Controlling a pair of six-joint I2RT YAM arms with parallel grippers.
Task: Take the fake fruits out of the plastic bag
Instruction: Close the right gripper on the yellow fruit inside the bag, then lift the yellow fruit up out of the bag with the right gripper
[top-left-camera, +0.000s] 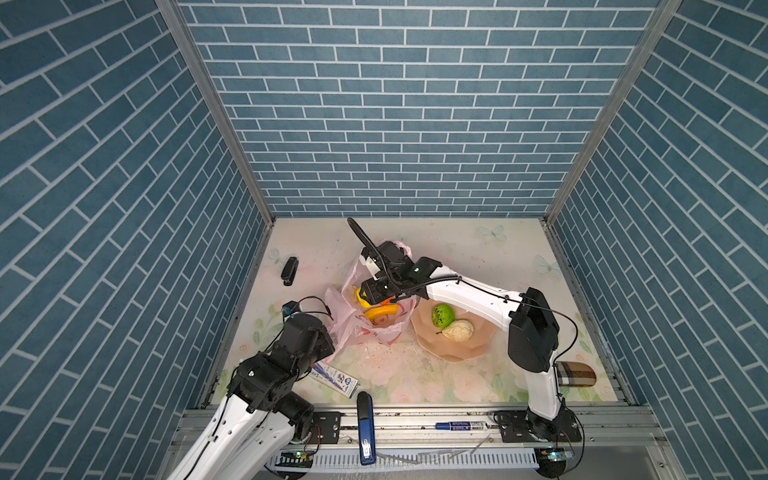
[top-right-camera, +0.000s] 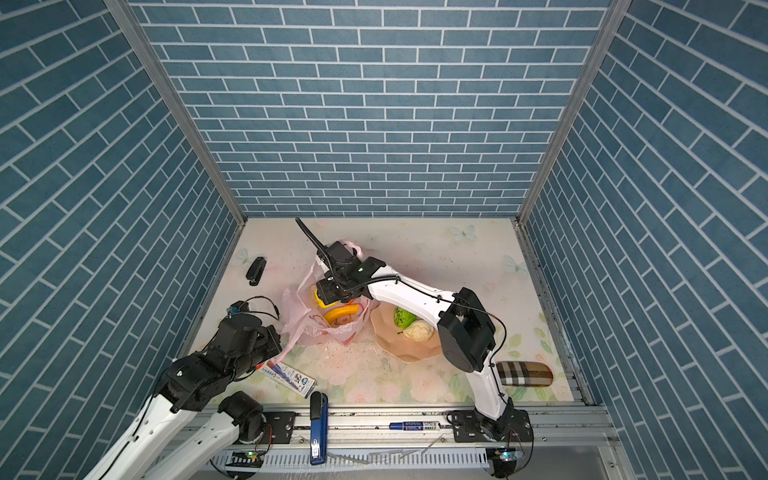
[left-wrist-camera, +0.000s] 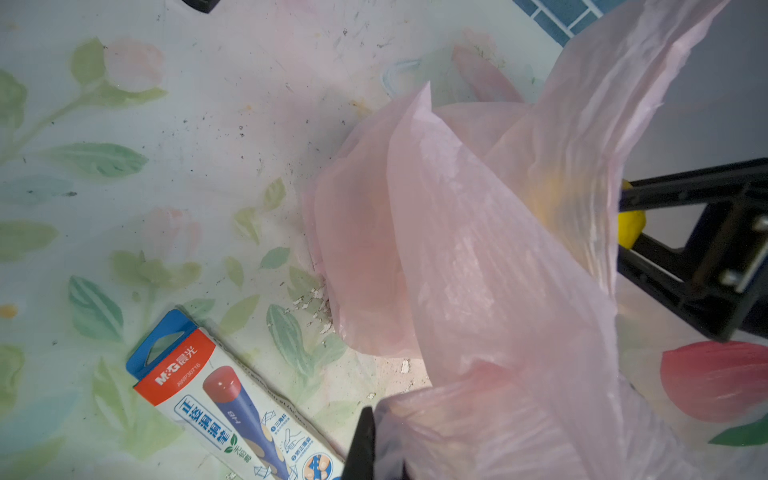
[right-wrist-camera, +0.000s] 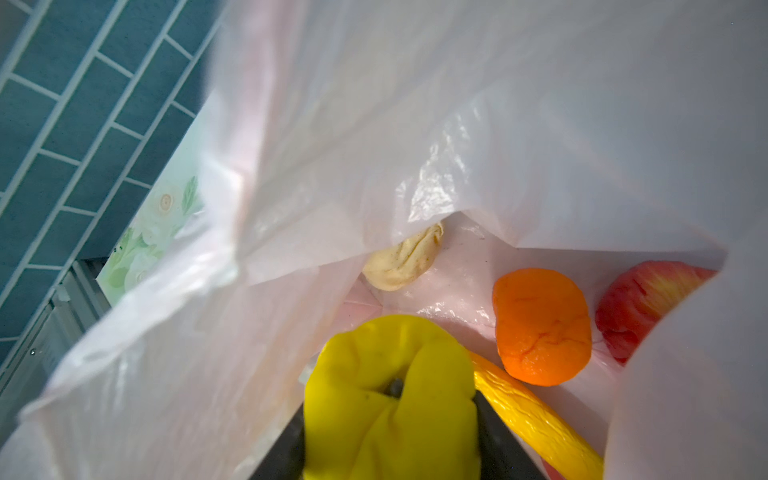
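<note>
While my left jaws clench the edge of the thin pink plastic bag (top-left-camera: 384, 332) at the middle of a top view, my right jaws, reaching down inside it, grasp the lumpy round yellow plastic fruit (right-wrist-camera: 361, 415); the bag's mouth lies above.

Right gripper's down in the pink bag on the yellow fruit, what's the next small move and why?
Probably lift the right gripper straight up: it clasps the yellow fruit inside the plastic bag, and the left gripper pinches the bag's edge, so the mouth is open.
</note>
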